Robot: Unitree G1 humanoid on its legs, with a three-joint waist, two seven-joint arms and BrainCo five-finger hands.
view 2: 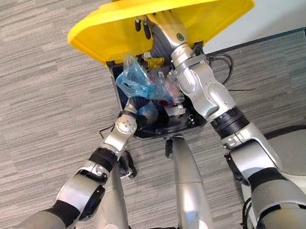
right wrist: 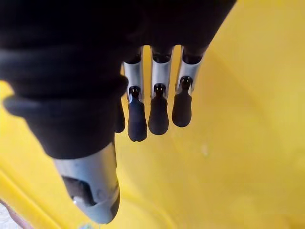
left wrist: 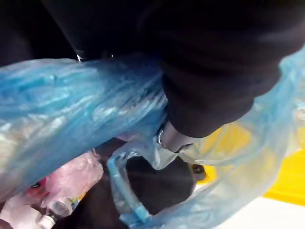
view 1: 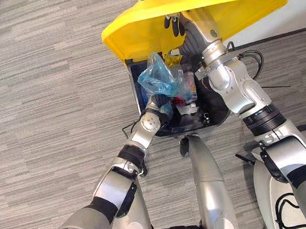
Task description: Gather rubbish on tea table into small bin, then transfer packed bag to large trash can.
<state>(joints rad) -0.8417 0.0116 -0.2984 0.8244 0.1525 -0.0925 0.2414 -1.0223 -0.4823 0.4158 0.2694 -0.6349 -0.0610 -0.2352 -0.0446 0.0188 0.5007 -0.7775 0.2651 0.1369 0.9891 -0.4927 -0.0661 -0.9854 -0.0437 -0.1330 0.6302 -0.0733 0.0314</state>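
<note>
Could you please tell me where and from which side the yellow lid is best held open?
Under its raised front edge, from below on the robot's side. The yellow lid stands tilted up over the bin, a broad flat face, so straight fingers of the right hand probably prop it better than a pinch.

Bright, even light from above, with one deep pocket of shade.
Past the right hand [right wrist: 157,114] the yellow lid [view 1: 229,7] glows softly with no glare. Beside the left hand [left wrist: 214,71] the blue bag [left wrist: 71,105] catches pale sheen, and below it the trash can [view 1: 216,115] sits dark inside.
</note>
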